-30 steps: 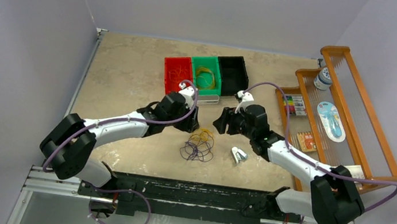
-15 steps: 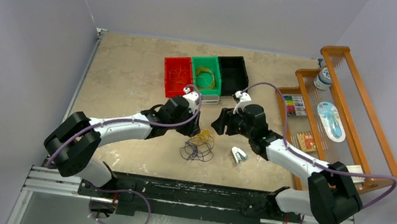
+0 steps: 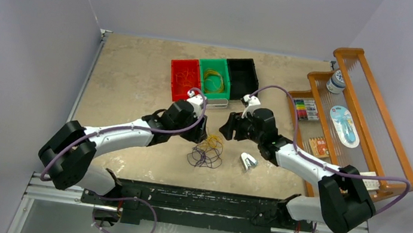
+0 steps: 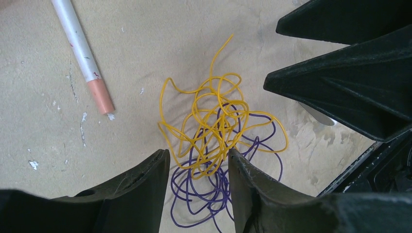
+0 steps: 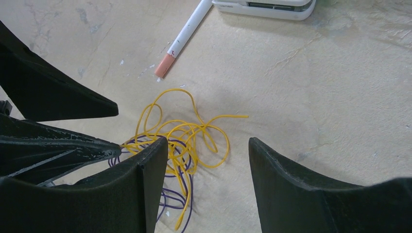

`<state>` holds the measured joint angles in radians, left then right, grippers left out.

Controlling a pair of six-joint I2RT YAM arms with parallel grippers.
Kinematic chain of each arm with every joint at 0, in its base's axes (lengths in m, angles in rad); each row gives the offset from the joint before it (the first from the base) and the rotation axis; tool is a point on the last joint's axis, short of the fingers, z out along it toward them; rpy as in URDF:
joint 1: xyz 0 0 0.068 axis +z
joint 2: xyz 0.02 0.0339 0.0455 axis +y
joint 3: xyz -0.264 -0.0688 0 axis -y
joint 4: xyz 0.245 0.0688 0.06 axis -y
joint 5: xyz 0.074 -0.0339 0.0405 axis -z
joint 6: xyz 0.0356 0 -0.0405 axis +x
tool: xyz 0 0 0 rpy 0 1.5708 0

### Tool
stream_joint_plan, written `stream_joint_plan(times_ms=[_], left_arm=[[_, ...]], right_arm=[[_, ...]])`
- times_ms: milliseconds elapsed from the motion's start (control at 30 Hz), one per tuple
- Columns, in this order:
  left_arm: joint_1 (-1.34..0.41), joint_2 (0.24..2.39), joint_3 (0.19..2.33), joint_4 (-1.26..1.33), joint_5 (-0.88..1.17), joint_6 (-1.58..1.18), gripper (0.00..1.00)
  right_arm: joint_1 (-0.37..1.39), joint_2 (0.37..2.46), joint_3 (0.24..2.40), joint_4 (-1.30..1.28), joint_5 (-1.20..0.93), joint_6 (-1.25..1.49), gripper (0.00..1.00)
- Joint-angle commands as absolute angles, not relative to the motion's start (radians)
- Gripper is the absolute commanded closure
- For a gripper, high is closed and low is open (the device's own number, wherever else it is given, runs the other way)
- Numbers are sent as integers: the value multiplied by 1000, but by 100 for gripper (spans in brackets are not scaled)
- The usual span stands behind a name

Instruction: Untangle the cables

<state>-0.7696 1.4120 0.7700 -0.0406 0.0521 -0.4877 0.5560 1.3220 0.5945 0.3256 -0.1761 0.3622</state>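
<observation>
Left wrist: tangled yellow and purple cables [image 4: 214, 141]

You had open tabletop [image 3: 123, 87] left of the cables [image 3: 205, 151]; the bins [image 3: 242, 78] and pen [image 4: 82, 53] crowded the far side, the white clip [image 3: 247, 161] the right.

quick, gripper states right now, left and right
Left gripper: open over the cables, nothing held.
Right gripper: open, holding nothing.
</observation>
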Motion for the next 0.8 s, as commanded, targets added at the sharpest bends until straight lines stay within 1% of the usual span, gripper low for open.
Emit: stream_joint_plan(times_ms=[0, 167, 333, 467, 767], left_arm=[[-777, 1379, 757, -18, 69, -495, 53], [-784, 1382, 743, -10, 73, -496, 53], [-792, 1419, 748, -5, 89, -491, 59], [-796, 1417, 753, -8, 86, -487, 68], [-796, 1433, 765, -12, 80, -488, 91]], right_arm=[[558, 1325, 638, 376, -191, 349, 36], [558, 1331, 641, 377, -197, 347, 36], [557, 1337, 645, 380, -207, 349, 36], [558, 1338, 646, 382, -207, 348, 36], [557, 1330, 638, 396, -206, 355, 36]])
